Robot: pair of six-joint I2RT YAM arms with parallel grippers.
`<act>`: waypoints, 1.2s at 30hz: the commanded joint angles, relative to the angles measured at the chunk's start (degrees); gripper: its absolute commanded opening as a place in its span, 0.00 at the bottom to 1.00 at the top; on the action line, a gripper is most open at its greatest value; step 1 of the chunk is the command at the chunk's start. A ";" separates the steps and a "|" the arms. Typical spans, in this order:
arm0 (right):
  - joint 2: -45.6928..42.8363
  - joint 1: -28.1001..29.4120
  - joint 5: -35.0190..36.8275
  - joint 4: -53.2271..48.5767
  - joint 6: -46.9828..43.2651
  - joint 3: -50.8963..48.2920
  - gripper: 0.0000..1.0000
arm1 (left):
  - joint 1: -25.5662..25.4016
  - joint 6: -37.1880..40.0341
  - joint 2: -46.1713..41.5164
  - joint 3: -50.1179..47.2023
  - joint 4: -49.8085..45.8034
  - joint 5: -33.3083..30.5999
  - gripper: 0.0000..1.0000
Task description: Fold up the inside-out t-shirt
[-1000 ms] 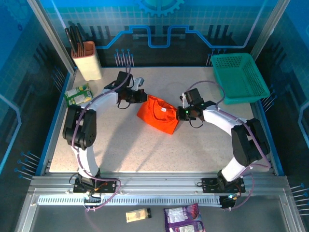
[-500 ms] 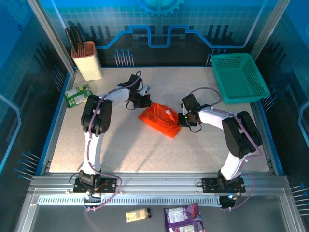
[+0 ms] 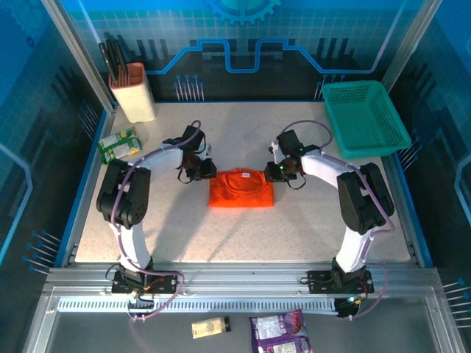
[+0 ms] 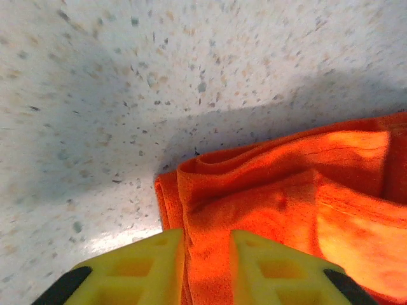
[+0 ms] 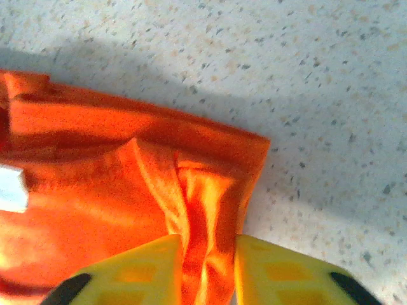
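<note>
**Nearly folded:** at the centre of the speckled grey desk [image 3: 221, 235], the bright orange-red inside-out t-shirt [image 3: 241, 191] of plain soft fabric lies gathered into a compact rectangle several layers deep. It is well apart from the teal plastic mesh basket [image 3: 364, 118] at the far right corner.

The left end effector [image 3: 205, 170] sits at the bundle's far left corner and the right end effector [image 3: 277, 172] at its far right corner, each low against the cloth. From the left wrist, yellow fingers [image 4: 137, 267] stand either side of a stacked edge of fabric. From the right wrist, a bunched ridge of cloth runs into the gap between that arm's fingers [image 5: 280, 270]. Both sets of jaws are slightly parted with cloth between them, and it cannot be told whether they pinch it or have let go.

A small white label [image 5: 13, 187] on the upper face suggests the garment is wrong side out. By the look of it, the folding is all but done. What appears left is for both arms to free the corners and draw clear, and perhaps to flatten the rumpled right-hand corner.
</note>
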 commanded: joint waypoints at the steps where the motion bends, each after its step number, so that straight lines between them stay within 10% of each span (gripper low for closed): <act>1: -4.92 0.26 -2.44 -6.85 0.29 2.49 0.33 | 0.37 -1.30 -6.45 0.24 -1.87 -2.54 0.28; 15: 3.30 6.15 -30.43 11.53 18.15 4.58 0.25 | -11.31 -7.95 -10.46 -8.97 0.32 6.72 0.14; 28: 20.60 2.61 -26.20 16.21 21.15 7.54 0.15 | -12.11 -9.08 -5.57 -19.15 4.45 0.41 0.10; 36: 16.56 2.41 -28.69 13.80 20.29 8.43 0.17 | -11.32 -9.16 -11.05 -15.41 3.07 0.52 0.15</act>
